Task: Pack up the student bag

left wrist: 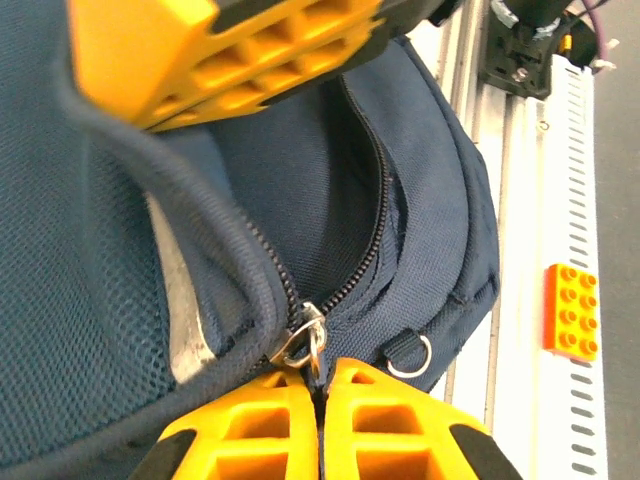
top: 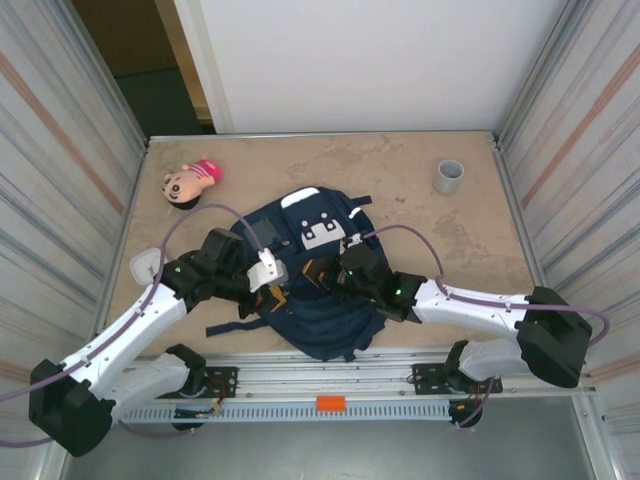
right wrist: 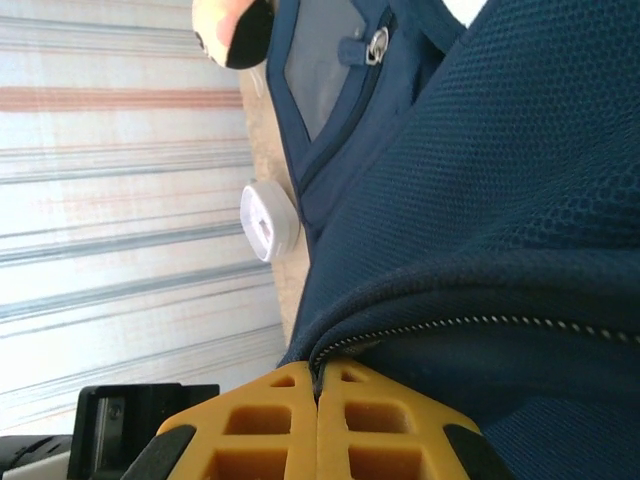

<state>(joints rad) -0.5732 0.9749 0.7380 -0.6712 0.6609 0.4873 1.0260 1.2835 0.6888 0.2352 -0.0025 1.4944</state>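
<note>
Two claws are working on the student bag (top: 335, 325), which lies flat on the counter (top: 420, 215) near its front edge, between the two arms, with its white patches at the end pointing away from the bases. The left claw (left wrist: 318, 395) has its yellow fingers pressed together with no gap, clamped on the bag right at the metal zip pull (left wrist: 303, 342), whose lower end disappears between the fingertips. Above the pull, the zip runs up along a curved seam of navy fabric, and a small metal ring (left wrist: 410, 355) hangs from the bag just beside the fingers. The right claw (right wrist: 318, 385) is likewise closed tight, pinching the navy cloth at the edge of a zip line that stretches away to the right in its wrist view. From above, the two claws sit close to each other over the middle of the bag. A doll (top: 190, 183) with pink clothes lies at the far left of the counter, well apart from the bag, a grey cup (top: 449, 176) stands upright at the far right, and a white round object (right wrist: 268, 220) rests near the bag's left side. An orange brick (left wrist: 572, 312) lies on the slotted rail (top: 400, 385) in front of the arm bases.
</note>
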